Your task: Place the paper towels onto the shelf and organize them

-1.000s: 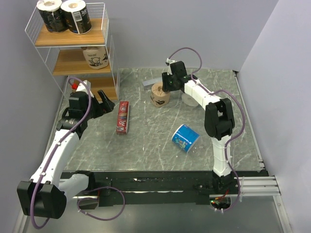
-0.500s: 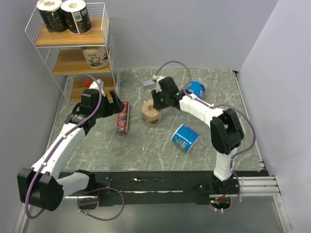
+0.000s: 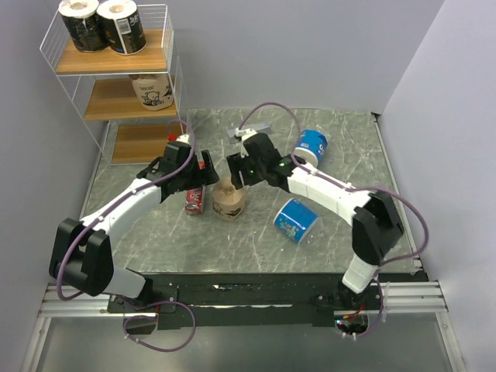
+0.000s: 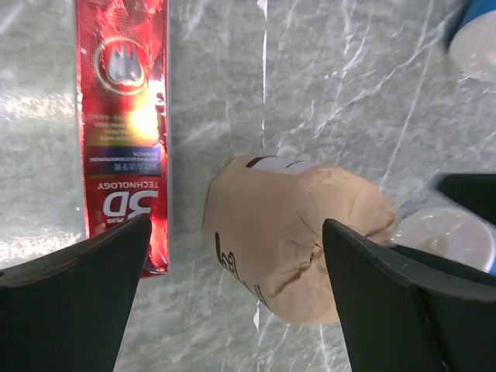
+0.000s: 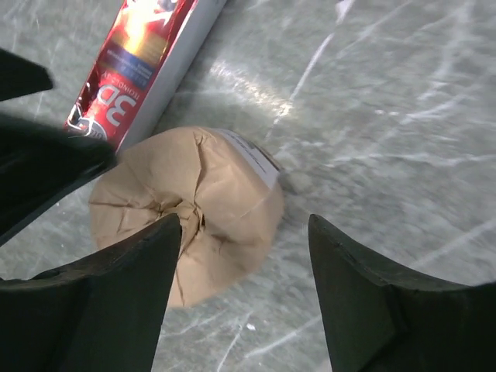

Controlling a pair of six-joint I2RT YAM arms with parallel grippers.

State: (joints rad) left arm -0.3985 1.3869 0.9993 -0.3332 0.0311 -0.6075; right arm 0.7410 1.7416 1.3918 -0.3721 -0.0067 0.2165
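Observation:
A tan paper towel roll (image 3: 229, 200) stands on the marble table beside the red box. My left gripper (image 3: 204, 173) hovers over it, open; in the left wrist view the tan roll (image 4: 298, 232) lies between the wide-apart fingers of the left gripper (image 4: 236, 225). My right gripper (image 3: 237, 171) is just behind the roll, open, holding nothing; the right wrist view has the tan roll (image 5: 186, 225) under the left finger of the right gripper (image 5: 244, 225). Two blue-and-white rolls (image 3: 312, 146) (image 3: 295, 220) lie on the table. The shelf (image 3: 116, 101) holds two black rolls (image 3: 102, 25) and another tan roll (image 3: 152, 91).
A flat red box (image 3: 195, 199) lies left of the tan roll, partly under my left gripper, and it shows as the red box (image 4: 122, 132) and red box (image 5: 147, 62) in the wrist views. A grey bar (image 3: 237, 133) lies behind the right arm.
The right arm carried the tan roll left and toward the near side, set it down and opened. The left arm swung right from the shelf to hover over the roll.

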